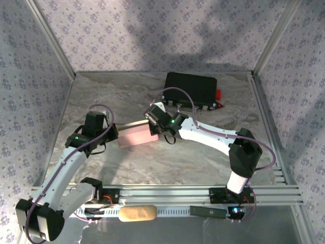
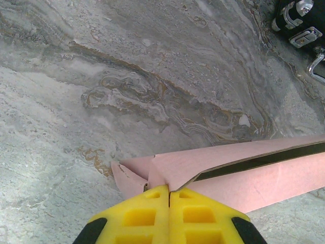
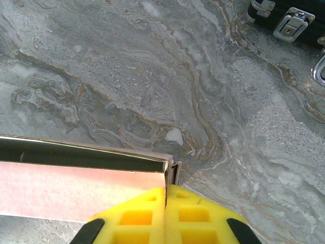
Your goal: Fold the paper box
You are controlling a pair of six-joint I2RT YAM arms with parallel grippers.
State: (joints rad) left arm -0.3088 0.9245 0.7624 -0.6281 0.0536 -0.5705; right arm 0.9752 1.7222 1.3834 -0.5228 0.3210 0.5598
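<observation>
The paper box (image 1: 136, 135) is thin pink card, partly folded into a long shape, held just above the marble table between both arms. In the left wrist view its pink panels (image 2: 244, 170) run off to the right with a dark slot between them, and a small torn flap sticks out at the left. My left gripper (image 2: 169, 190) is shut on the box's left end. In the right wrist view the box (image 3: 76, 190) shows a pink face and a dark inner gap. My right gripper (image 3: 166, 190) is shut on the folded card edge at its right end.
A black hard case (image 1: 191, 89) with metal latches and a red tag lies at the back right of the table. Its latches appear at the corner of the left wrist view (image 2: 299, 18) and the right wrist view (image 3: 284, 20). Patterned walls enclose the table on three sides.
</observation>
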